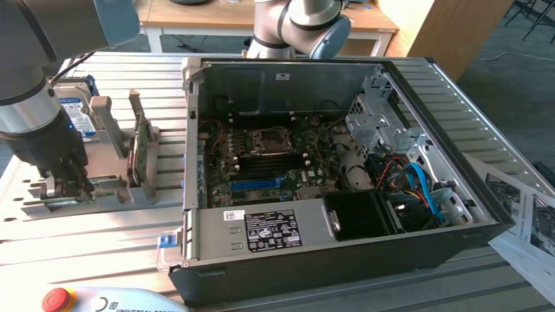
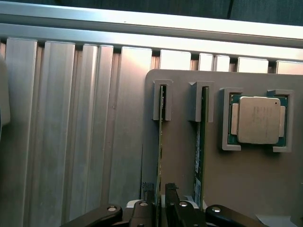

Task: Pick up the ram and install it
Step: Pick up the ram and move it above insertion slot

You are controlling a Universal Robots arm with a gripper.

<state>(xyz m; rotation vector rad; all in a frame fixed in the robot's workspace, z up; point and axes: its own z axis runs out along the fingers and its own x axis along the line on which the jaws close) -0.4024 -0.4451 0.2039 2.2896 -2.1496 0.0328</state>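
Two ram sticks stand on edge in a grey holder. I see them edge-on as thin green strips. The gripper straddles the first ram stick, one dark finger on each side, and a narrow gap shows between the fingers and the board. The second ram stick stands one slot over, apart from the fingers. In the exterior view the gripper is low over the grey holder, at the exterior view's left, beside the open computer case.
A silver CPU chip lies in a pocket of the holder beside the sticks. A broad green card and a blue-labelled hard drive stand upright in the rack. The motherboard lies exposed in the case. Papers lie at the right.
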